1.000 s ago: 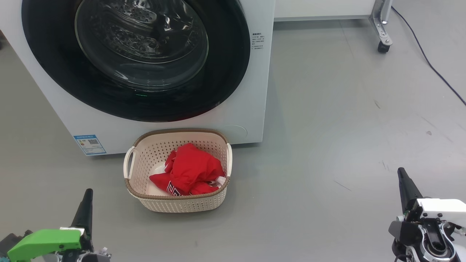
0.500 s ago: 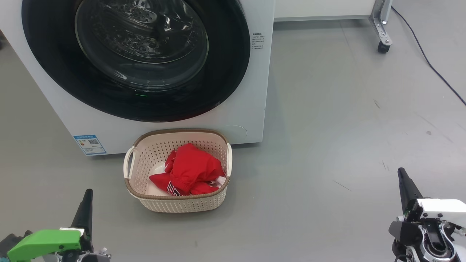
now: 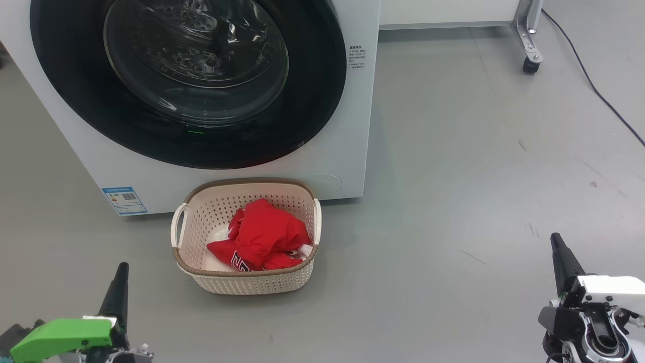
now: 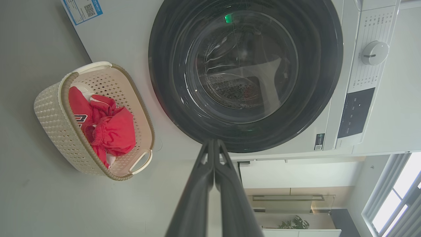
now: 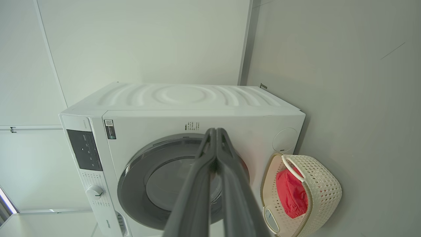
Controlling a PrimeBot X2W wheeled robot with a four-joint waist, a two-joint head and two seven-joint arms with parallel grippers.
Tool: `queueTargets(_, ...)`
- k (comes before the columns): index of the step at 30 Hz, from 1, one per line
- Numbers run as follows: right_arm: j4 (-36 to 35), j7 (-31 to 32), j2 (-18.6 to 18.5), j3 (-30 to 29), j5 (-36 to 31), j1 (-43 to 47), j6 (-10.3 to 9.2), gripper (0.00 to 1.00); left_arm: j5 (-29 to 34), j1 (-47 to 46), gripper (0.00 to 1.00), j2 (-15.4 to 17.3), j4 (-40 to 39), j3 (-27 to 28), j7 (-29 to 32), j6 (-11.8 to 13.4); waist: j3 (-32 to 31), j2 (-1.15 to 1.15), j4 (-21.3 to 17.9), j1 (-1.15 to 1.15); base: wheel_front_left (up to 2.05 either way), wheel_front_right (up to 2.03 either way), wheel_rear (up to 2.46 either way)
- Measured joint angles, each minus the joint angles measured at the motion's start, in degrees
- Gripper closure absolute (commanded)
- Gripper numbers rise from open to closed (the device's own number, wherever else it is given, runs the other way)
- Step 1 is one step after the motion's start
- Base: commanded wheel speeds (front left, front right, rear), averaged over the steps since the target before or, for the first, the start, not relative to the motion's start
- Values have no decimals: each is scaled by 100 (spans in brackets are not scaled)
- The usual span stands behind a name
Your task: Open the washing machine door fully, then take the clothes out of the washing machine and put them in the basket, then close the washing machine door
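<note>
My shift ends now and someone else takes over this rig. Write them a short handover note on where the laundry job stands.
Left gripper: shut, empty, apart from the basket.
Right gripper: shut, empty, far to the basket's right.
Red clothes: bunched inside the basket, on the floor just before the washing machine.
Washing machine door: looks closed, flush with the front.
Done: clothes out, door apparently closed. Left: nothing evident; perhaps check that the door holds.
</note>
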Motion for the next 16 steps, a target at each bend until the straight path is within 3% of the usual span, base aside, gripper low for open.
queueTargets(16, 12, 16, 4, -10, 0, -1, 1, 100, 0, -3, 100, -1, 24, 9, 18, -1, -1, 0, 0, 0, 0, 0, 0)
